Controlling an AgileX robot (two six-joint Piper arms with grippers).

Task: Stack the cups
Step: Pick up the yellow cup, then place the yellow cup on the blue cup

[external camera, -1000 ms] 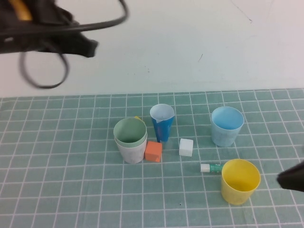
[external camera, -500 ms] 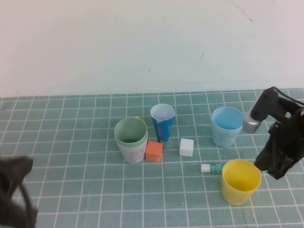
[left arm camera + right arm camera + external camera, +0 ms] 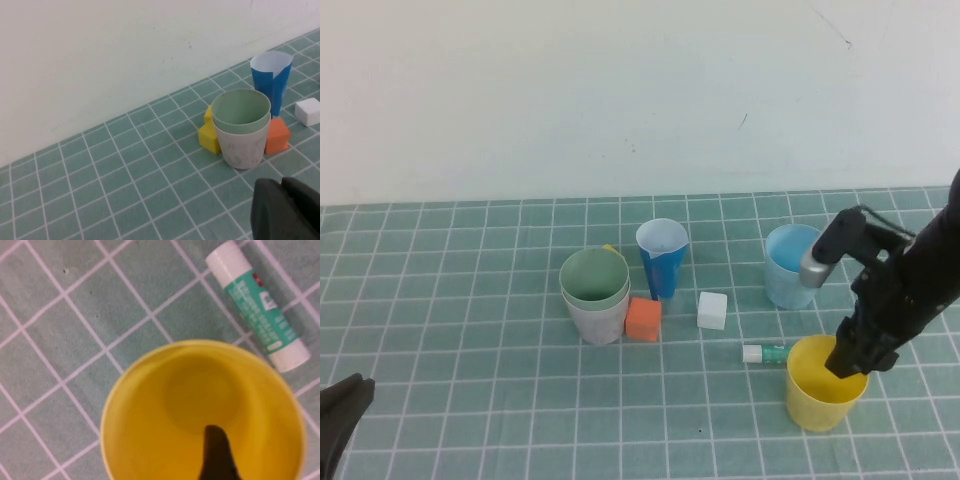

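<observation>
A sage green cup (image 3: 594,277) sits nested inside a pale pink cup (image 3: 599,322) left of centre; in the left wrist view the green cup (image 3: 241,111) rests in the pink cup (image 3: 242,147). The light blue cup (image 3: 788,268) stands alone at the right. Nearer, the yellow cup (image 3: 823,392) stands upright. My right gripper (image 3: 850,362) is open at its far right rim, with one finger (image 3: 216,455) inside the yellow cup (image 3: 150,430); the other finger is outside it. My left gripper (image 3: 287,210) is shut and empty, low at the near left corner (image 3: 340,420).
A taller dark blue cup (image 3: 662,258) stands behind an orange block (image 3: 643,319) and a white block (image 3: 712,310). A yellow block (image 3: 209,135) lies behind the nested cups. A glue stick (image 3: 765,353) lies just left of the yellow cup. A pale wall closes the back.
My right arm has swung in from the right edge and dropped onto the yellow cup's rim. My left arm has pulled back from the far left to the near left corner.
</observation>
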